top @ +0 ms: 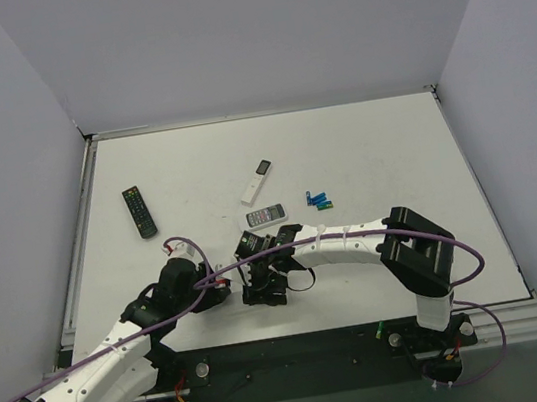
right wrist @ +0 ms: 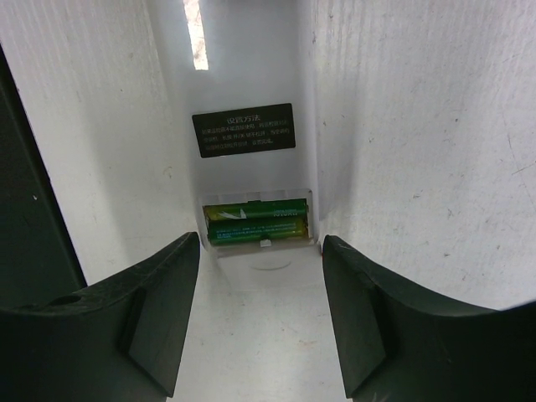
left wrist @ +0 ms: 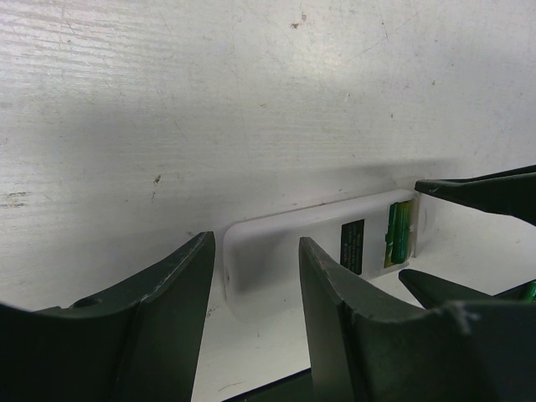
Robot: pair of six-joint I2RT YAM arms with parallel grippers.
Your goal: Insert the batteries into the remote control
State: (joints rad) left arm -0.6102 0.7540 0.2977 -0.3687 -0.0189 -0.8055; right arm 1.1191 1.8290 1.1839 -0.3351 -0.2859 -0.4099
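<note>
Batteries (right wrist: pixel 255 222), two green ones, lie side by side in the bay of the remote control (right wrist: pixel 251 172), which is back up towards the table's (top: pixel 362 147) near edge. Right gripper (right wrist: pixel 260 241) jaws stand apart, flanking the bay end. Left gripper (left wrist: pixel 255 243) straddles the other end; I cannot tell whether it grips.

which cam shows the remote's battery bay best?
Right wrist. It looks straight into the battery bay, with two green cells seated side by side below the black label. Left wrist catches the bay only obliquely, small, at one end of the remote. Top external does not show it.
</note>
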